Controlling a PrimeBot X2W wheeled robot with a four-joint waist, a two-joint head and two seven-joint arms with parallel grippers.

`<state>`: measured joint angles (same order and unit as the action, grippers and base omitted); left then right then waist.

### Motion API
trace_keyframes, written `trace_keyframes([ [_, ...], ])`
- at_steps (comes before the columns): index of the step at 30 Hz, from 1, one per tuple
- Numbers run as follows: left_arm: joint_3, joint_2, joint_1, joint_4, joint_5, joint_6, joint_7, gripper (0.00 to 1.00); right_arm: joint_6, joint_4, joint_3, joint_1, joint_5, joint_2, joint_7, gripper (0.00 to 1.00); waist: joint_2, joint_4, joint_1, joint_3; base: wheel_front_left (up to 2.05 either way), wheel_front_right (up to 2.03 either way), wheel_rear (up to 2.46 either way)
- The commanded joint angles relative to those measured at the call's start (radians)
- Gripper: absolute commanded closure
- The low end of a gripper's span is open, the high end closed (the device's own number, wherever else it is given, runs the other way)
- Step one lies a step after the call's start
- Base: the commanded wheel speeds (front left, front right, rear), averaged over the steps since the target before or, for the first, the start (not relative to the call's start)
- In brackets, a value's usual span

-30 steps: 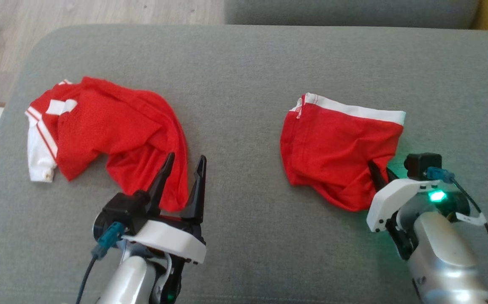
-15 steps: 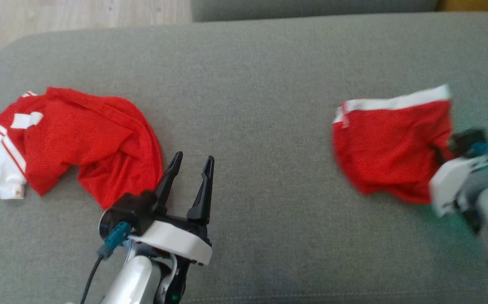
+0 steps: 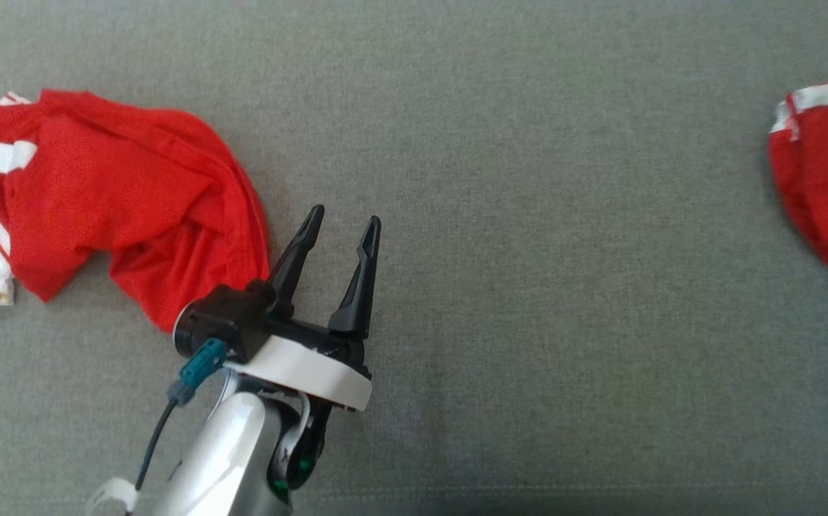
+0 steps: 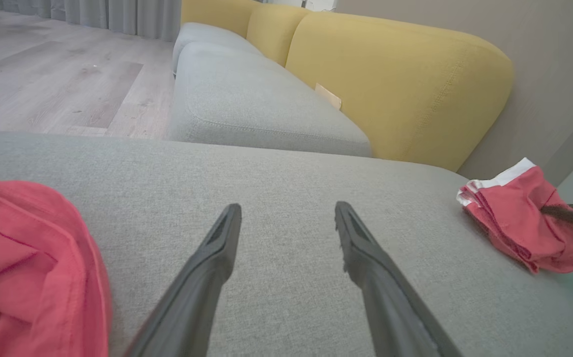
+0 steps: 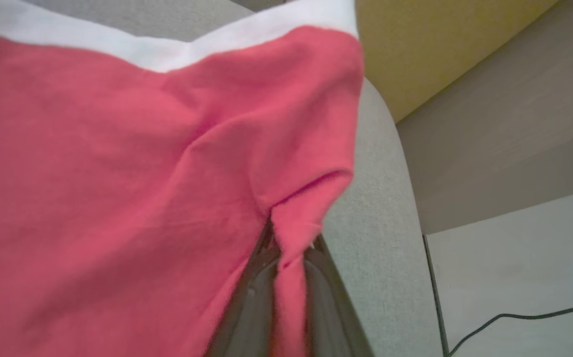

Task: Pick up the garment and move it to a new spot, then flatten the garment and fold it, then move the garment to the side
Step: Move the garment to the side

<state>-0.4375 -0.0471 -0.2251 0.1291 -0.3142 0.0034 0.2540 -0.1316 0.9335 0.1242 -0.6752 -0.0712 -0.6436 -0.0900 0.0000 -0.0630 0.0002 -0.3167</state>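
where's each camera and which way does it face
head: on the head, facing down at the grey cushion; jersey at left, open left tool and forearm show
left wrist: on the left arm, looking along its fingers across the cushion to the yellow sofa back
right wrist: on the right arm, close on the small red garment pinched in the right tool
head, left wrist share the jersey

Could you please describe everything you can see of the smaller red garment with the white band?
The small red garment looks like thin woven cloth with a white band along one edge. It is crumpled and creased, lying near the right end of the grey fabric cushion. The right gripper is shut on a fold at its edge, dark fingers either side.
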Motion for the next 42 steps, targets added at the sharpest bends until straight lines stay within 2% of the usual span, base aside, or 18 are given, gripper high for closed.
trace_keyframes([
  [1,0.031,-0.003,-0.035,-0.04,-0.006,0.001,0.008,0.0,0.001,-0.02,-0.011,-0.012,0.012,-0.045,-0.002,1.0,0.0,-0.007,-0.0002,-0.017,0.0,0.0,0.0],
  [12,0.033,-0.003,-0.059,-0.035,-0.016,0.001,0.008,0.0,0.001,-0.043,-0.181,0.009,0.079,-0.014,-0.054,1.0,0.0,-0.012,-0.0002,-0.038,0.0,0.0,0.0],
  [13,0.034,-0.003,-0.059,-0.034,-0.017,0.002,0.008,0.0,0.001,-0.052,-0.193,0.014,0.084,-0.008,-0.053,0.36,0.0,-0.012,-0.0002,-0.035,0.0,0.0,0.0],
  [14,0.034,-0.003,-0.058,-0.031,-0.018,0.002,0.008,0.0,0.001,-0.062,-0.206,0.019,0.088,0.0,-0.053,0.0,0.0,-0.011,-0.0002,-0.03,0.0,0.0,0.0],
  [20,0.039,-0.003,-0.044,-0.018,-0.026,0.004,0.008,0.0,0.001,-0.143,-0.227,0.051,0.113,0.066,-0.05,0.0,0.0,-0.003,-0.0002,0.028,0.0,0.0,0.0],
  [24,0.05,-0.003,-0.026,-0.015,-0.03,0.008,0.008,0.0,0.001,-0.219,-0.206,0.079,0.118,0.13,-0.038,0.0,0.0,0.005,-0.0002,0.091,0.0,0.0,0.0],
  [27,0.061,-0.003,-0.005,-0.014,-0.029,0.011,0.008,0.0,0.001,-0.289,-0.184,0.105,0.088,0.193,-0.03,0.0,0.0,0.008,-0.0002,0.143,0.0,0.0,0.0],
  [28,0.061,-0.003,-0.005,-0.014,-0.029,0.011,0.008,0.0,0.001,-0.289,-0.184,0.105,0.088,0.193,-0.03,0.0,0.0,0.008,-0.0002,0.143,0.0,0.0,0.0],
  [35,0.11,-0.003,0.053,-0.019,-0.026,0.018,0.008,0.0,0.001,-0.494,-0.148,0.207,-0.023,0.364,0.002,0.0,0.0,0.01,-0.0002,0.253,0.0,0.0,0.0],
  [42,0.147,-0.003,0.115,-0.021,-0.013,0.01,0.008,0.0,0.001,-0.662,-0.12,0.377,-0.11,0.471,0.107,0.0,0.0,-0.002,-0.0002,0.325,0.0,0.0,0.0],
])
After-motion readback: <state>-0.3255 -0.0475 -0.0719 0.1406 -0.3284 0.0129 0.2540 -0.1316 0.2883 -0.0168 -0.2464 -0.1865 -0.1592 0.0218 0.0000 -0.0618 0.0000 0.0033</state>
